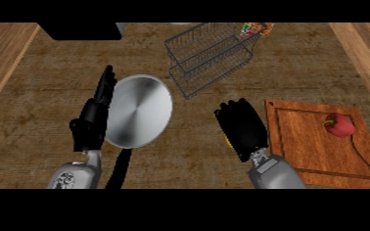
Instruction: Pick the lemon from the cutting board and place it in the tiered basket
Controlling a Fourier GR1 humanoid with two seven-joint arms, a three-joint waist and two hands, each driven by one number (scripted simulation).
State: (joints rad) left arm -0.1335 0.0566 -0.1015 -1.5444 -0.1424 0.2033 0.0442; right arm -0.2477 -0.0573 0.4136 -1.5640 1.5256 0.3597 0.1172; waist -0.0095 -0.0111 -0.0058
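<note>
Holding one lemon (228,141), right hand (242,123), one basket (209,58), one pan (137,110)

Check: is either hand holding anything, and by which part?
The right hand curls round the lemon, of which only a yellow sliver shows; the part held cannot be told. The left hand, open beside the pan, holds nothing.

The worktop (303,68) fills nearly the whole view, a dull brown surface with a worn, streaky grain. A paler wooden strip (13,49) borders it on the left and a matching strip (356,39) on the right, both slanting outward toward the near side. At the far left sits a flat black block (80,31) — what it is cannot be told. The light is soft and even.
</note>
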